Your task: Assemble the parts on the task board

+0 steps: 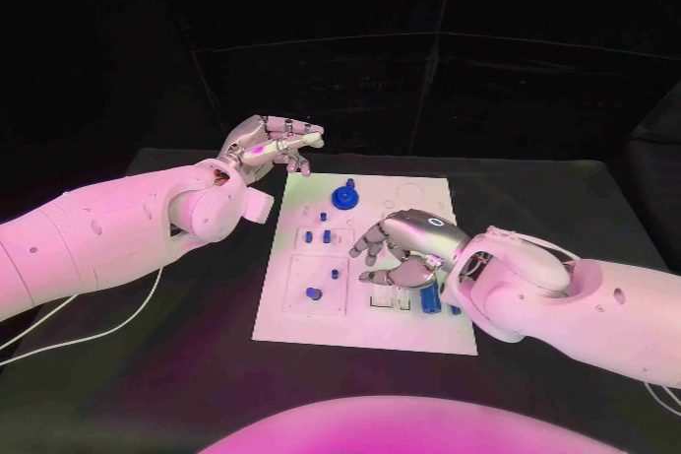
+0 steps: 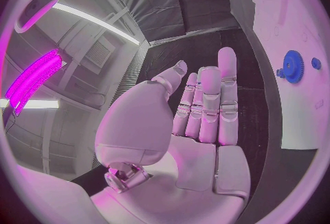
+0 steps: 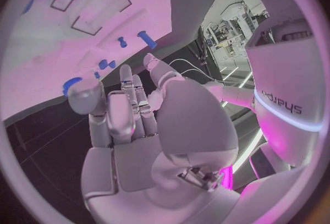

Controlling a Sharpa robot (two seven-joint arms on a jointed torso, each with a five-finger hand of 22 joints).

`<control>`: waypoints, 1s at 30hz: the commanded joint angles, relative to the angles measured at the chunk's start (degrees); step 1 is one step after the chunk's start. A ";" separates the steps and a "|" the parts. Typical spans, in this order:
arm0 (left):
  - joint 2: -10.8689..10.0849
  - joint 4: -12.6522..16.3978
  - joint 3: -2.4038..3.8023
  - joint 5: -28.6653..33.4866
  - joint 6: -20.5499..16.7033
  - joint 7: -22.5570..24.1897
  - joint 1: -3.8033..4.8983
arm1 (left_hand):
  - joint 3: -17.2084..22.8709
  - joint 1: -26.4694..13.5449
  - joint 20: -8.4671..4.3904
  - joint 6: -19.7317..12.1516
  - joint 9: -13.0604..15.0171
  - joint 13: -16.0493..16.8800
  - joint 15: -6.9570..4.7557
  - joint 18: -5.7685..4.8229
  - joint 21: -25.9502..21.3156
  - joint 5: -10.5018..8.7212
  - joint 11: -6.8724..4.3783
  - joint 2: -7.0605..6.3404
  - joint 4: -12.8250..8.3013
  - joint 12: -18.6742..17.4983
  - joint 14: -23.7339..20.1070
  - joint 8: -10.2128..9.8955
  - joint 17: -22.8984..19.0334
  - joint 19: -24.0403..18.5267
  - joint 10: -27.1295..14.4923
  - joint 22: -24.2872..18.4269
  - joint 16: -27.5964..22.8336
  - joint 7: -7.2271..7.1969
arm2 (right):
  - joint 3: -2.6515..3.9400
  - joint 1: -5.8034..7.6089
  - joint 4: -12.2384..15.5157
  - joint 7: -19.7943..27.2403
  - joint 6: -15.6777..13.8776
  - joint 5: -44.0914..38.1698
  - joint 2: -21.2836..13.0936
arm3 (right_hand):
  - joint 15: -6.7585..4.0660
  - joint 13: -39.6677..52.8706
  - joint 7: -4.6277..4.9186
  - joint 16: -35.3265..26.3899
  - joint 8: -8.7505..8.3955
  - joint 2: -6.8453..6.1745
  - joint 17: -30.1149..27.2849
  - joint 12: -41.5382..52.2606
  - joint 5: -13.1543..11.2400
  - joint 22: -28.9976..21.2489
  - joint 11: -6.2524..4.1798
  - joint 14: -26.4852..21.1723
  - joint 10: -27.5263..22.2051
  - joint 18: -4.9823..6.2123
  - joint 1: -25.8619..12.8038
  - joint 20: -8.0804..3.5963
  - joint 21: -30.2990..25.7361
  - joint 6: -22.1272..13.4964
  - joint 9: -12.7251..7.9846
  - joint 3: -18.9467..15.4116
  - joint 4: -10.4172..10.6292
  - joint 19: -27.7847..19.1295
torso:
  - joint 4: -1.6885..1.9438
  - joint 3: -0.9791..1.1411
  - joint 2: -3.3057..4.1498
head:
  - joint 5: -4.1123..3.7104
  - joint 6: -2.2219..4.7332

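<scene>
The white task board (image 1: 355, 321) lies in the middle of the black table. A blue gear (image 1: 345, 195) sits near its far edge, also seen as the blue gear (image 2: 293, 66) in the left wrist view. Several small blue parts stand on the board, among them a pair (image 1: 317, 236) and a round one (image 1: 314, 293). My left hand (image 1: 270, 144) hovers off the board's far left corner, fingers straight (image 2: 206, 108) and holding nothing. My right hand (image 1: 402, 249) hangs over the board's right middle, fingers spread downward, with nothing seen in the palm (image 3: 131, 119). Blue pegs (image 3: 146, 38) stand beyond its fingertips.
Two blue parts (image 1: 414, 299) stand close under my right hand near the board's right edge. A white cable (image 1: 86, 321) runs over the table on the left beneath my left arm. Empty rectangular recesses (image 3: 96, 12) mark the board.
</scene>
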 commanded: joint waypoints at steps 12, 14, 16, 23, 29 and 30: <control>-0.53 0.62 -0.06 0.20 0.34 0.04 0.07 | -0.36 0.55 0.15 -0.45 0.06 0.07 0.18 0.75 -0.33 -0.11 -0.11 0.04 -0.06 0.38 -0.51 0.28 -0.29 -0.12 -0.45 -0.10 -0.21 0.05 | -0.06 1.19 1.88 -17.17 3.96 10.87 -13.18 | -3.78 49.63 -4.20 7.37 8.69 -0.04 14.31 48.03 4.08 12.86 -4.46 2.88 11.74 -2.37 -8.33 -3.29 7.34 3.73 2.28 -16.06 12.24 4.84 | -0.43 -0.13 -0.09 | -4.09 0.73; -0.62 0.61 -0.07 0.20 0.32 0.06 0.07 | -0.36 0.55 0.15 -0.45 0.06 0.07 0.18 0.75 -0.33 -0.11 -0.11 0.04 -0.06 0.38 -0.51 0.28 -0.29 -0.12 -0.45 -0.10 -0.21 0.05 | -0.09 0.87 2.00 -18.98 4.15 9.19 -13.94 | -3.75 53.33 -4.37 7.87 9.62 0.22 15.48 50.90 4.51 13.67 -4.36 2.99 11.62 -2.47 -7.98 -3.34 7.76 3.41 2.56 -17.97 13.94 5.03 | -0.43 -0.18 -0.14 | -4.35 0.77; -0.67 0.62 -0.08 0.20 0.32 0.07 0.07 | -0.36 0.55 0.15 -0.45 0.06 0.07 0.18 0.75 -0.33 -0.11 -0.11 0.04 -0.06 0.38 -0.51 0.28 -0.29 -0.12 -0.45 -0.10 -0.21 0.05 | -0.10 0.57 2.18 -20.15 4.23 8.03 -14.24 | -3.71 54.93 -4.30 8.09 10.26 0.33 16.00 52.01 4.55 14.05 -4.44 3.03 11.40 -2.52 -7.56 -3.35 7.97 3.17 2.74 -19.23 15.10 5.10 | -0.40 -0.23 -0.12 | -4.47 0.82; -0.72 0.63 -0.19 0.20 0.43 0.08 0.05 | -0.36 0.55 0.15 -0.45 0.06 0.07 0.18 0.75 -0.33 -0.11 -0.11 0.04 -0.06 0.38 -0.51 0.28 -0.29 -0.12 -0.45 -0.10 -0.21 0.05 | -0.15 -0.33 2.69 -23.88 5.40 4.99 -14.06 | -3.75 58.67 -4.49 8.73 12.00 0.52 17.60 54.46 5.09 15.15 -4.35 3.22 11.47 -2.67 -7.24 -3.32 8.52 2.69 3.29 -22.36 18.77 5.35 | -0.18 -0.21 -0.04 | -4.79 1.06; -0.82 0.66 -0.32 0.20 0.44 0.07 0.04 | -0.36 0.55 0.15 -0.45 0.06 0.07 0.18 0.75 -0.33 -0.11 -0.11 0.04 -0.06 0.38 -0.51 0.28 -0.29 -0.12 -0.45 -0.10 -0.21 0.05 | -0.18 -0.94 2.61 -25.45 6.78 3.79 -13.50 | -3.83 60.69 -4.68 9.01 13.20 0.89 18.35 55.82 4.95 15.71 -4.50 3.30 11.80 -2.75 -8.43 -3.37 8.80 2.88 3.78 -23.73 18.91 5.46 | -0.36 -0.22 0.04 | -4.81 1.07; -0.84 0.66 -0.33 0.20 0.44 0.07 0.04 | -0.36 0.55 0.15 -0.45 0.06 0.07 0.18 0.75 -0.33 -0.11 -0.11 0.04 -0.06 0.38 -0.51 0.28 -0.29 -0.12 -0.45 -0.10 -0.21 0.05 | -0.18 -1.05 2.59 -25.56 7.01 3.66 -13.32 | -3.85 60.80 -4.72 9.03 13.39 0.93 18.40 55.86 4.93 15.77 -4.53 3.30 11.78 -2.76 -8.56 -3.38 8.83 2.93 3.87 -23.87 18.92 5.47 | -0.40 -0.22 0.05 | -4.76 1.06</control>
